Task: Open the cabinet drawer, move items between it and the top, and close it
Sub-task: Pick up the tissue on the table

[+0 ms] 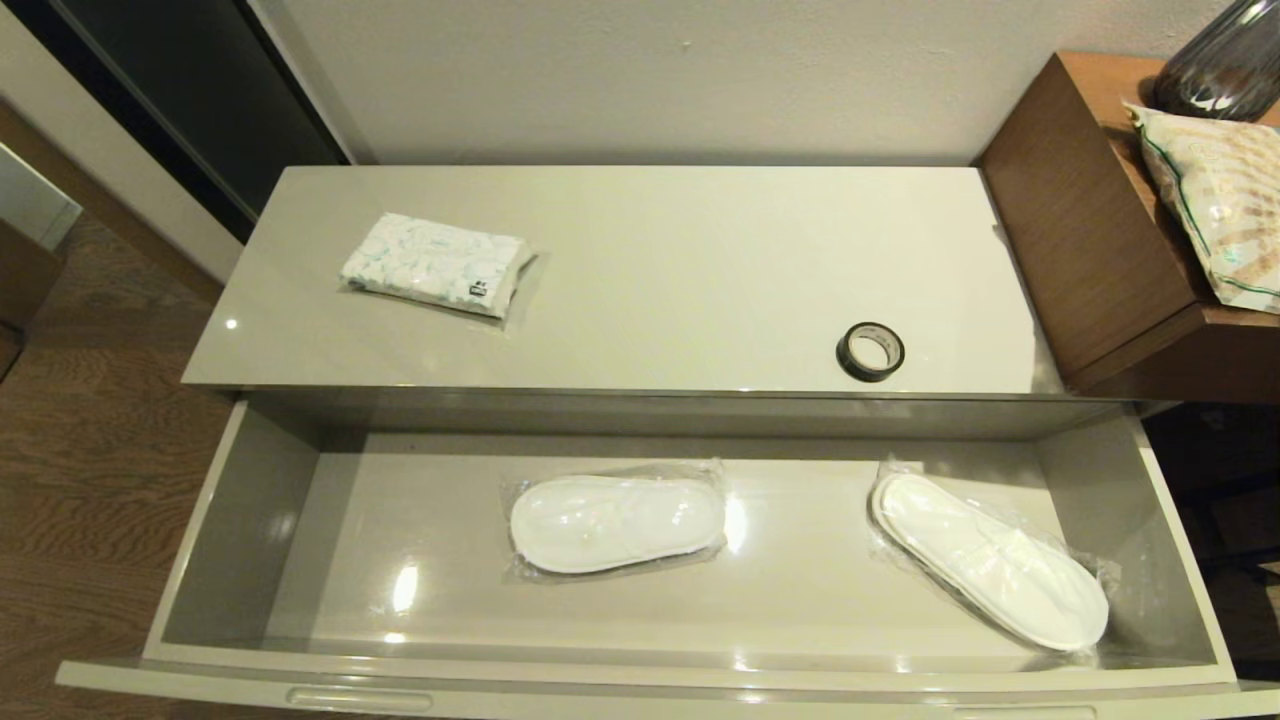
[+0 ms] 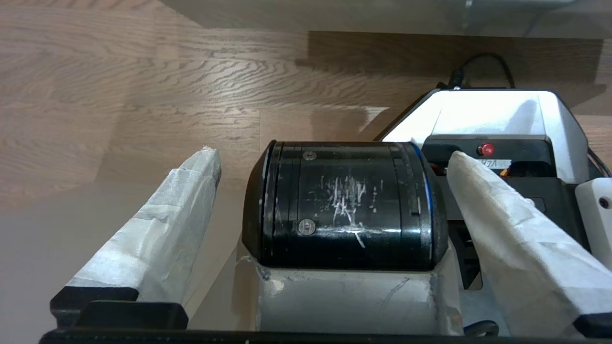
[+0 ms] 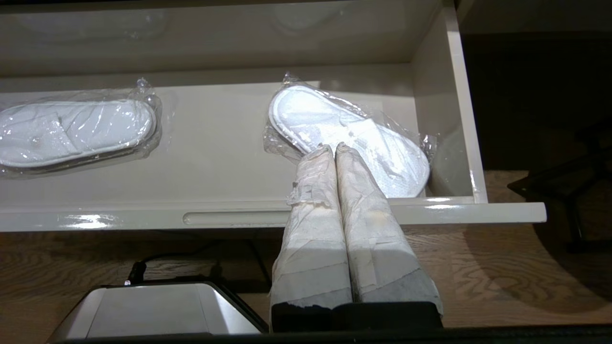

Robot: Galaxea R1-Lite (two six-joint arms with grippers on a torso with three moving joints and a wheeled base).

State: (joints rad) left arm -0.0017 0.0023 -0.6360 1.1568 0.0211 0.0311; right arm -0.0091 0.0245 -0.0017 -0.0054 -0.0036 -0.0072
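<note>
cabinet drawer (image 1: 250, 520) pulled wide open under the top (image 1: 680, 270), two wrapped white slippers (image 1: 615, 522) inside, one tissue pack (image 1: 435, 263) and one tape roll (image 1: 870, 351) on the top, no readable writing, left gripper (image 2: 330, 157) spread wide, right gripper (image 3: 333, 149) pressed together

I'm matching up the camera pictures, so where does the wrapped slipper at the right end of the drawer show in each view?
Head view: wrapped slipper, lower right, lying at an angle in the open drawer.
Left wrist view: not in it.
Right wrist view: centre, partly behind the shut right gripper.
Shared landmark: the other slipper.
</note>
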